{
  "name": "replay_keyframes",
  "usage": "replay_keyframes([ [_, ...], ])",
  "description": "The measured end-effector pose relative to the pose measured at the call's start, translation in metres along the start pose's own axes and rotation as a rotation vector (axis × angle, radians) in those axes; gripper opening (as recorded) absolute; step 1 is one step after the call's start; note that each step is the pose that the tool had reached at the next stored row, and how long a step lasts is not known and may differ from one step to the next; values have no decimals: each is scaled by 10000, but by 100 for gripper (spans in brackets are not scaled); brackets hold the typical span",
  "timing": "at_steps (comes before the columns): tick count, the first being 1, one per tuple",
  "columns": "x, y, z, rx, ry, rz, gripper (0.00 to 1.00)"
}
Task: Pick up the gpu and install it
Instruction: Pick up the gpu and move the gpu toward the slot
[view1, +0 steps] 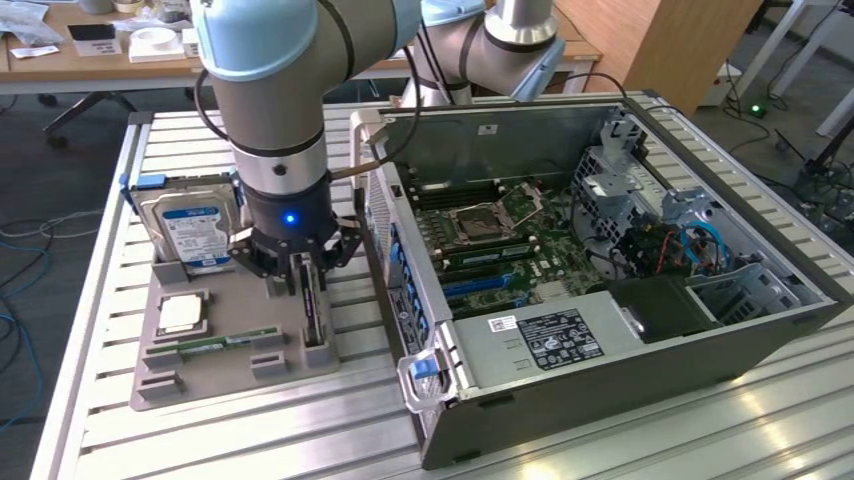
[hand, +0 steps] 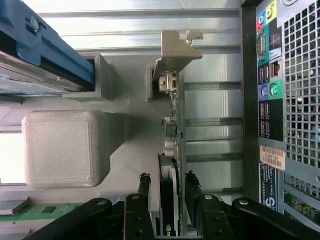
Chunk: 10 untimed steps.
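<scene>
- Slatted metal table (view1: 267, 440); wooden furniture (view1: 654, 40) behind.
- Barcode sticker (hand: 272, 157) on computer case (view1: 601, 385); text unreadable.
- End effector (view1: 304, 285) open, fingers straddling upright gpu (view1: 315, 315) in grey tray (view1: 227, 370).

Soft, even daylight fills the exterior view. The slatted metal table (view1: 747, 420) throws pale glare toward the exterior view's right, while the inside of the computer case (view1: 574, 390) lies in shade. A small blue lamp (view1: 290, 217) glows on the arm. In the wrist view the table's slats wash out to white, and the pincer (hand: 168, 176) reads as dark shadow.
</scene>
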<state>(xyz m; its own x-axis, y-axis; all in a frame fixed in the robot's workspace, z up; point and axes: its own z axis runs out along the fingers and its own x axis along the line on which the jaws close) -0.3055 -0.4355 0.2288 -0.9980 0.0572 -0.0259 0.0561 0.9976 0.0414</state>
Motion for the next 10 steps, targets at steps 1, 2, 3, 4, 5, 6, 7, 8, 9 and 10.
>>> replay_keyframes([
  [1, 0, 2, 3, 1, 1, 0, 42],
  [2, 0, 3, 3, 1, 1, 0, 42],
  [3, 0, 3, 3, 2, 2, -1, 42],
  [4, 0, 3, 3, 2, 1, 0, 42],
  [5, 0, 4, 3, 1, 1, 0, 42],
  [6, 1, 4, 3, 1, 1, 0, 42],
  [7, 0, 4, 3, 1, 1, 0, 42],
  [8, 0, 4, 3, 1, 1, 0, 42],
  [9, 1, 4, 3, 1, 1, 0, 42],
  [10, 0, 4, 3, 1, 1, 0, 42],
])
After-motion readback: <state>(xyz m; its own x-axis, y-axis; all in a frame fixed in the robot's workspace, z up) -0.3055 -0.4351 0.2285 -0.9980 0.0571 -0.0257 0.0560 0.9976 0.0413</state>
